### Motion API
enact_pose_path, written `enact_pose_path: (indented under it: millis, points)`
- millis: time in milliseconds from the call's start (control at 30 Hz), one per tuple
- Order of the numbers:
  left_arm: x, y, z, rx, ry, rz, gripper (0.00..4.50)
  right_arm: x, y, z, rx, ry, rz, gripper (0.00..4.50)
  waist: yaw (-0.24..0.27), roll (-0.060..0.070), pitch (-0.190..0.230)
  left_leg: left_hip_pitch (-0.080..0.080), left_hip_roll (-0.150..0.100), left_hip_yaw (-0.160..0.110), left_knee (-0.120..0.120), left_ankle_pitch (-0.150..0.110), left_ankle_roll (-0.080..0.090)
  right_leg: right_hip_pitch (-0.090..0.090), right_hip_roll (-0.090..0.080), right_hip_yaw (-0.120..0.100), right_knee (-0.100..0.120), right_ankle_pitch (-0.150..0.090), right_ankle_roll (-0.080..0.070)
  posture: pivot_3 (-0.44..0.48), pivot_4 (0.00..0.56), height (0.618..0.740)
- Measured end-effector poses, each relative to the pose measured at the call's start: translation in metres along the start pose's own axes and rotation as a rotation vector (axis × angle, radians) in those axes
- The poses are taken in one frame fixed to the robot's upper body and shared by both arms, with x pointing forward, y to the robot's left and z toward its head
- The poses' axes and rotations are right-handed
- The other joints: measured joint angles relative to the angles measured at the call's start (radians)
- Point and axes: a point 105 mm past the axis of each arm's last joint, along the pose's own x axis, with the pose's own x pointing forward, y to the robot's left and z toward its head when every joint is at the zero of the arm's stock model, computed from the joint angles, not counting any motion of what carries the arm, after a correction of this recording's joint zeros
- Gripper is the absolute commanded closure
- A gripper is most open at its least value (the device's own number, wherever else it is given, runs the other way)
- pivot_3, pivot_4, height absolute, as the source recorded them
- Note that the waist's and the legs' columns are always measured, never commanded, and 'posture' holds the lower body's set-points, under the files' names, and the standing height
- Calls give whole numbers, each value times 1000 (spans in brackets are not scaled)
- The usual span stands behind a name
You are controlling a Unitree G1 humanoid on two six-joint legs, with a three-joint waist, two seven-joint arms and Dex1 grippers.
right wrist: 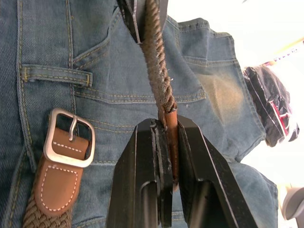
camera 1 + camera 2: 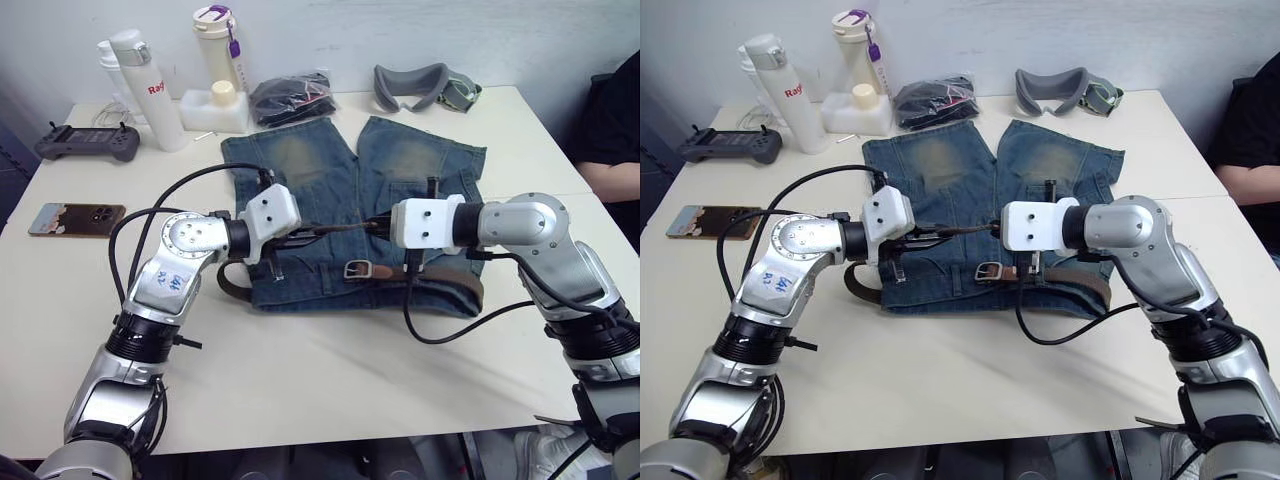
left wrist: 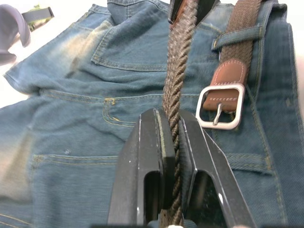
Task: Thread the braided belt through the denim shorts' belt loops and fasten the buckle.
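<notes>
The braided belt [image 3: 176, 80] runs along the waistband of the denim shorts [image 2: 330, 180], which lie flat on the table [image 2: 330, 370] with the waist toward the robot. Its free end is lifted clear of the denim and stretched taut between the two grippers. The left gripper [image 3: 172, 126] is clamped on the woven strap. The right gripper [image 1: 167, 128] is clamped on the brown leather tip. The buckle [image 1: 70, 137] lies flat on the waistband, unfastened, close to one of the belt loops [image 1: 56, 74].

Assessment: the strap appears light, limp and rough-textured, so it should grip well but sag when released. The stiffer leather tip is the better hold for steering into the buckle frame. The denim looks soft and may drag with the belt.

Bottles [image 2: 145, 85], a phone [image 2: 75, 218] and a controller [image 2: 88, 142] stand well apart.
</notes>
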Motion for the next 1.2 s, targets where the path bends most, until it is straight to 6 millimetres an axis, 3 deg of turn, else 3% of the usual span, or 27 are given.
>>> enact_pose_path:
  millis: [133, 200, 300, 400, 467, 567, 667, 767, 933, 1067, 1200]
  points:
    - [-22, 15, 5, -200, -41, 73, 2441, 3, -4, -8, 17, -3, -31, 4500, -1, 0, 0, 0, 0, 0, 0, 0, 0, 0, 0, 0, 0, 0, 0, 0, 150, 740]
    - [-46, 33, 4, -387, -57, 169, 1494, 5, -6, -16, 5, 4, -59, 4500, -3, 0, 0, 0, 0, 0, 0, 0, 0, -1, 0, 0, 1, 0, 0, 0, 150, 740]
    - [-73, 43, 11, -625, -113, 207, 111, 8, -7, -23, -45, 1, -88, 4500, -3, 0, 0, 0, 0, -1, 0, 0, 0, -1, 1, 0, 1, 0, 0, 0, 150, 740]
    - [-107, 33, 31, -864, -190, 85, 44, 12, -9, -24, -113, -21, -102, 4500, -13, 0, 0, 0, 1, -1, 0, 0, -1, -1, 1, 0, 2, 0, 0, 0, 150, 740]
    - [-126, 13, 38, -945, -191, -37, 44, 14, -9, -24, -150, -37, -103, 4500, -25, 0, 0, 1, 2, -3, -1, 0, -1, 0, 1, 1, 3, 0, 0, 0, 150, 740]
    - [-130, -16, 29, -1054, -128, -175, 44, 16, -8, -25, -178, -56, -101, 4500, -29, 0, 0, 3, 8, -5, -1, -1, -2, 0, 2, 3, 4, 0, -1, 0, 150, 740]
    - [-117, -39, 18, -1173, -64, -289, 44, 21, -10, -16, -225, -101, -120, 4500, -25, 0, 0, 4, 9, -6, -1, -1, -3, 0, 3, 4, 3, -1, -2, 0, 150, 740]
    - [-103, -50, 16, -1254, -66, -317, 44, 24, -14, -5, -278, -143, -142, 4500, -21, 0, 0, 4, 11, -7, 0, -1, -5, 0, 5, 5, 3, -1, -3, 0, 150, 740]
    - [-65, -44, 16, -1349, -214, -249, 44, 24, -14, 0, -317, -161, -158, 4500, -17, 0, 0, 6, 7, -5, 0, -2, -5, 1, 7, 6, 2, -1, -3, 0, 150, 740]
    - [-31, -33, -1, -1500, -253, -63, 44, 21, -18, 12, -357, -185, -191, 4500, -17, 0, 0, 6, 9, -3, 0, -2, -6, 0, 9, 6, 2, -1, -3, 0, 150, 740]
    - [-24, -21, 1, -1554, -305, 11, 44, 15, -20, 13, -368, -172, -202, 4500, -23, -1, 0, 7, 9, 5, 0, -2, -6, 0, 10, 8, 3, -1, -4, 0, 150, 740]
